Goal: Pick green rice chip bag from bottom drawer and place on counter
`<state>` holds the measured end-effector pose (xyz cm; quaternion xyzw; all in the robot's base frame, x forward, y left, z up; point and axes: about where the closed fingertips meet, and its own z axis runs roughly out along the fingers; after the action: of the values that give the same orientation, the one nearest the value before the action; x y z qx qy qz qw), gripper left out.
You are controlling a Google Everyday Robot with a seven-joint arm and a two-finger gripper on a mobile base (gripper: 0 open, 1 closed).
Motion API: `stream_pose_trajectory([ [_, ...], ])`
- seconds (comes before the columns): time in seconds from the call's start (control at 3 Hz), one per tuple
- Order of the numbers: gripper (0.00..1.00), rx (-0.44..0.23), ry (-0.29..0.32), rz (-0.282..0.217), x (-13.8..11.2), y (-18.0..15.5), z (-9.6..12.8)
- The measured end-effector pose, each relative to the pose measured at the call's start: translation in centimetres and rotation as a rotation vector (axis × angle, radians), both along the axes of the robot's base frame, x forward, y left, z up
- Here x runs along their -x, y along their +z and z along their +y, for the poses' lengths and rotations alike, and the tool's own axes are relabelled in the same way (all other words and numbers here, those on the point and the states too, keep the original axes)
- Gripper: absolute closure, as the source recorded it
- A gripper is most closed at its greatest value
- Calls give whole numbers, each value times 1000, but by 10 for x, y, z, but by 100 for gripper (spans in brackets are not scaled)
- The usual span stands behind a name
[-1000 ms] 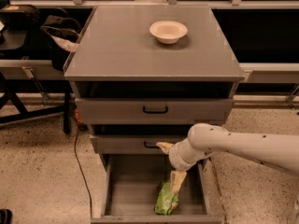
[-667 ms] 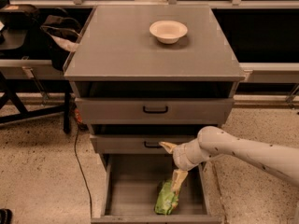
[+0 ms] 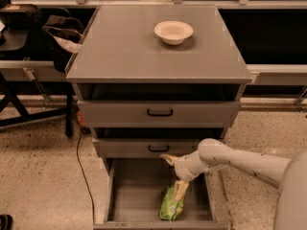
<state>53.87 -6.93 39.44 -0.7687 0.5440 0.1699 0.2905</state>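
Note:
The green rice chip bag point(image 3: 170, 207) lies in the open bottom drawer point(image 3: 129, 200), right of its middle and near the front edge. My gripper point(image 3: 172, 178) reaches into the drawer from the right, just above the bag. It is open: one beige finger point(image 3: 181, 189) points down toward the bag's top end, while the other points left under the middle drawer's front. The counter point(image 3: 124, 47) is the broad grey cabinet top above.
A cream bowl point(image 3: 173, 31) stands on the counter at the back right. The two upper drawers with black handles point(image 3: 159, 112) stick out slightly above the bottom one. A dark bag and a stand point(image 3: 57, 37) are at the left, and a cable runs down the floor.
My arm has shifted slightly and the gripper has dropped lower toward the bag's top end. The bag has not moved.

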Motion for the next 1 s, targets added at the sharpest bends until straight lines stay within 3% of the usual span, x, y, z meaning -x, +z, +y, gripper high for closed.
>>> stream_pose_trajectory([
  [0.67, 0, 11, 4, -38, 5, -5, 6],
  [1.0, 0, 4, -11, -78, 1, -42, 5],
])
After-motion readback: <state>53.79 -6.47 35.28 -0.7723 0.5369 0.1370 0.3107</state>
